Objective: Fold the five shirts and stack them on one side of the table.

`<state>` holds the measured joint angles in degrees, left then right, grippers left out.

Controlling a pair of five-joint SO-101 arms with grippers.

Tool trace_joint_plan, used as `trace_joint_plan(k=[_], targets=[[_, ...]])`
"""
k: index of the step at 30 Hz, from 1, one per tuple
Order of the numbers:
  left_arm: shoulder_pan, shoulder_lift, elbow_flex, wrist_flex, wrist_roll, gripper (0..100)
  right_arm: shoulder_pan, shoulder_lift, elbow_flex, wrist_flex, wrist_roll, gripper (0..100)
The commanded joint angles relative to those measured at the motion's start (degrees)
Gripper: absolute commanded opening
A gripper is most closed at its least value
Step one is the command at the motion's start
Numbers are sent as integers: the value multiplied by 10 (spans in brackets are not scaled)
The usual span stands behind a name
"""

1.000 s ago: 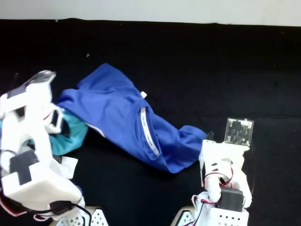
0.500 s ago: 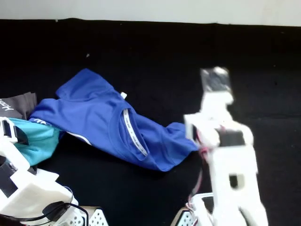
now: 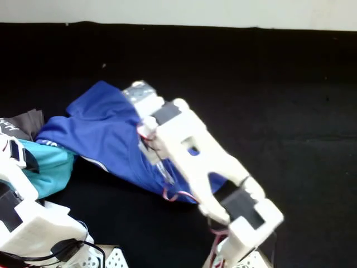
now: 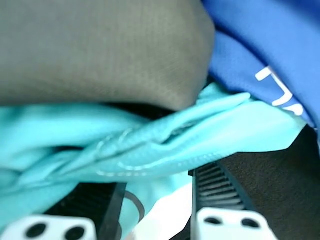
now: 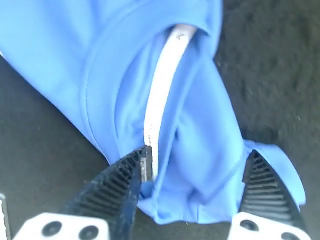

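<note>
Right pincer (image 5: 200, 160) is gaping wide just over the blue shirt (image 5: 125, 75), straddling the bunched collar. I'd drop straight down and pinch one layer by the white neck tape (image 5: 160, 90), not the whole wad. Can't tell if the left pincer (image 4: 156, 180) has the teal shirt (image 4: 150, 145). Blue shirt's crumpled on the black worktop (image 3: 268, 84), with a pale wall (image 3: 178, 11) behind.

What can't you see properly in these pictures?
Blue shirt: in the high view the right arm covers its collar and middle.
Grey shirt: the high view's left edge cuts it off.
Turquoise shirt: the left arm hides part in the high view.
Left gripper: turquoise cloth drapes over it in the left wrist view; grip unclear.
</note>
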<state>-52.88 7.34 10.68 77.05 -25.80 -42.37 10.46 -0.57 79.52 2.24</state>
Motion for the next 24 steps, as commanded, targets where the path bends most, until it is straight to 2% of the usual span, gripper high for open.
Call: trace_joint_plan(k=[1,13,16,19,20,24], targets=[[-2,-23,-15,6,-4,181,-16,68,-118,16,3,288],[-5,-23,-15,6,-4,181,-15,321,-367,50,5,281],[-5,-23,-15,6,-4,181,-2,364,-417,66,5,197],[-4,-23,-15,6,-4,181,20,385,-473,85,4,27],[-4,-23,-15,6,-4,181,30,387,-492,92,5,0],[-5,-23,-16,6,-4,181,83,386,-575,127,6,5]])
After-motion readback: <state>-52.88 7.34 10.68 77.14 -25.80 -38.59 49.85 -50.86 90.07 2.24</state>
